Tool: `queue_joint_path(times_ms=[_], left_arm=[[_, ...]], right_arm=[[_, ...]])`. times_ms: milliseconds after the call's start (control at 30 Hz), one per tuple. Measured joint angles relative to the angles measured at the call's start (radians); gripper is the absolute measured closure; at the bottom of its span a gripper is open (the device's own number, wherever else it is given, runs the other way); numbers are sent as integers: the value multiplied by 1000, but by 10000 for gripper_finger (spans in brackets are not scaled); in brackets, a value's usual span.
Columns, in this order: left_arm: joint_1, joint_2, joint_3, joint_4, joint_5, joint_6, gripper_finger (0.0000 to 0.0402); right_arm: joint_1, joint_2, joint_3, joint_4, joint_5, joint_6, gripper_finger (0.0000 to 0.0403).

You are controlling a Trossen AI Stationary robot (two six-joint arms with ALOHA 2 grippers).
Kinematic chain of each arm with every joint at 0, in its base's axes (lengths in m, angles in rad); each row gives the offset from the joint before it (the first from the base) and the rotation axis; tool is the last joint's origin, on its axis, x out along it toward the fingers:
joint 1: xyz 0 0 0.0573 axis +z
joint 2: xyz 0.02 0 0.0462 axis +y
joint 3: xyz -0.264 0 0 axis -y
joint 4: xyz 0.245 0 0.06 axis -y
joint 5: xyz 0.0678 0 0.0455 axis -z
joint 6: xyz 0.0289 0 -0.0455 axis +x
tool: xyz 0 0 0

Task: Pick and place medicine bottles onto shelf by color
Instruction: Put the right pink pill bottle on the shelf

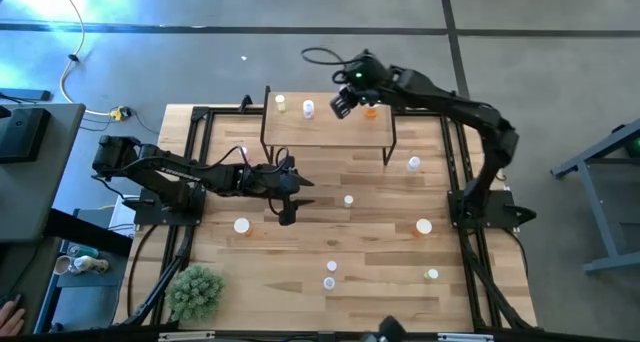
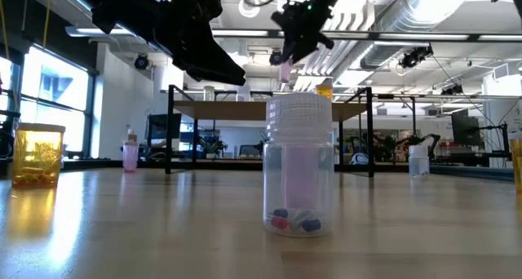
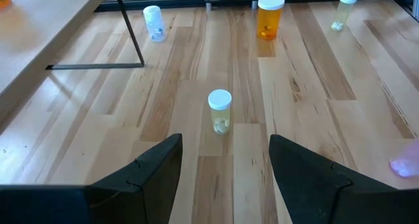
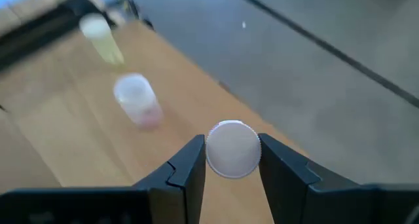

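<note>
We see the right gripper point(image 1: 343, 104) above the far part of the shelf point(image 1: 330, 134), and its fingers point(image 4: 185, 168) are closed on the white cap of a bottle point(image 4: 232, 149); in the low view the held bottle looks pink. On the shelf there stand already a yellow-green bottle point(image 1: 281, 103), a pale pink one point(image 1: 308, 108) near it, and an orange one point(image 1: 371, 111) more to the right. The left gripper point(image 1: 287, 214) hangs over the middle of the table point(image 1: 380, 272), in front of the shelf, with its fingers point(image 3: 147, 171) apart and nothing between them. Just ahead of it stands a yellowish bottle point(image 3: 220, 111) on the table. Other bottles are spread over the table: an orange one point(image 1: 424, 227) at the right, one point(image 1: 413, 163) beside the right shelf leg, and some point(image 1: 330, 275) near the front edge. A green plant point(image 1: 196, 290) sits at the front left corner.
</note>
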Motion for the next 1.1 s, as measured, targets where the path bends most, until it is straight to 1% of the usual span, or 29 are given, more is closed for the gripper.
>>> queue_joint_path(times_ms=[67, 200, 267, 400, 1100], left_arm=[[0, 0, 0, 0, 0, 0, 181], [0, 0, 0, 0, 0, 0, 181], [0, 0, 0, 0, 0, 0, 181], [0, 0, 0, 0, 0, 0, 181], [0, 0, 0, -1, 0, 0, 181]], right_arm=[[1, 37, 20, -28, -5, -10, 285], [2, 96, 39, -74, -52, -11, 285], [2, 110, 38, -79, -72, -12, 285], [1, 128, 38, -105, -71, -12, 285], [-16, 139, 37, -107, -71, 4, 284]])
